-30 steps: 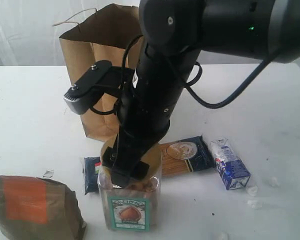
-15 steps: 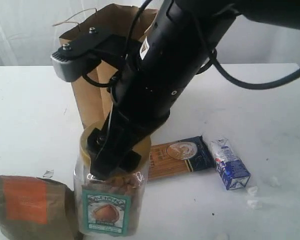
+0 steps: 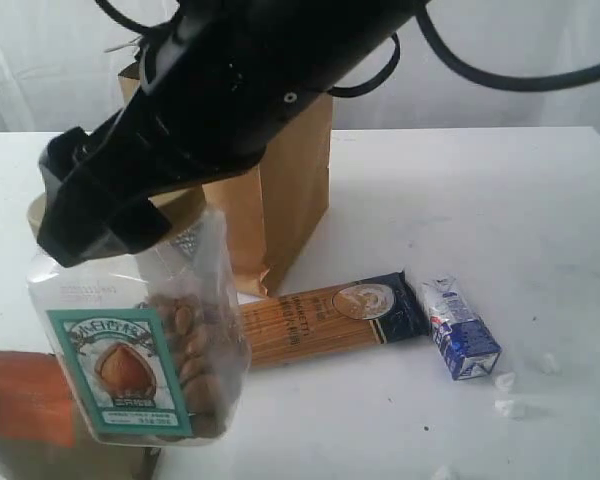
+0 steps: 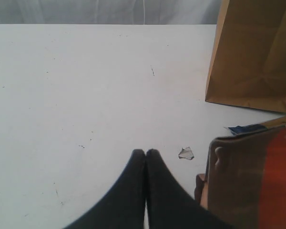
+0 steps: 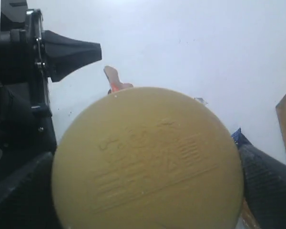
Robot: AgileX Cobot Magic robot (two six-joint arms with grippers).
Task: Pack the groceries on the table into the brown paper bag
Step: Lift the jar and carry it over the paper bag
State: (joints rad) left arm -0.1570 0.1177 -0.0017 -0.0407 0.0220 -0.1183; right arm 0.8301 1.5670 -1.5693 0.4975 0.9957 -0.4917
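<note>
White table (image 3: 540, 200), brown paper bag (image 3: 290, 180) upright toward the back; right gripper (image 3: 105, 215) clamped wide on the tan lid (image 5: 148, 157) of the clear jar (image 3: 150, 350), the jar of nuts hanging clear of the table, in front and left of the bag; brown pouch with orange label (image 4: 257, 181) lying at near left, partly hidden by the jar; spaghetti packet (image 3: 330, 315) flat by the bag's foot, small blue-white carton (image 3: 462, 330) just beside its blue end; left gripper (image 4: 146, 155) closed, empty, near a white crumb (image 4: 185, 153)
</note>
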